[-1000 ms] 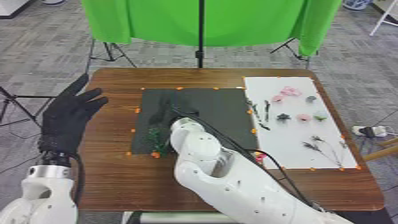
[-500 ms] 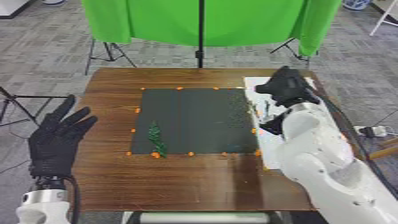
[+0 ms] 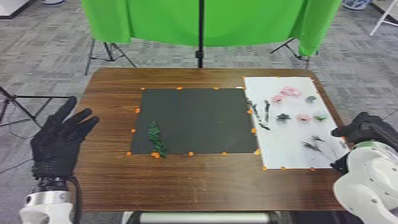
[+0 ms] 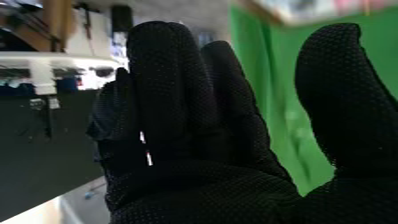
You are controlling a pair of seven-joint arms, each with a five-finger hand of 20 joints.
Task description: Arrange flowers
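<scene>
Flowers [image 3: 304,117] lie loose on the white sheet [image 3: 280,145] at the table's right side, pink and grey-green heads above thin sprigs [image 3: 317,145]. Dark slender stems [image 3: 265,110] lie near its left edge. One green leafy sprig [image 3: 154,135] rests at the lower left of the adjoining dark sheet [image 3: 200,120], its base by the lower border.

Change of position: the right arm, earlier extended across the dark sheet and then over the white one, is now drawn aside, leaving the right hand [image 3: 366,129] beyond the table's right edge. The leafy sprig lies where it lay half a second ago. The right hand is released: fingers straight, thumb well apart, nothing held. The left hand [image 3: 58,142], also extended and unladen, is at the left side of the table.

Significance: the withdrawal uncovers the supply. The arrangement appears to be at an early stage, with one piece laid; the next step probably calls for picking another from the white sheet, where the thin stems could slip or tangle.
</scene>
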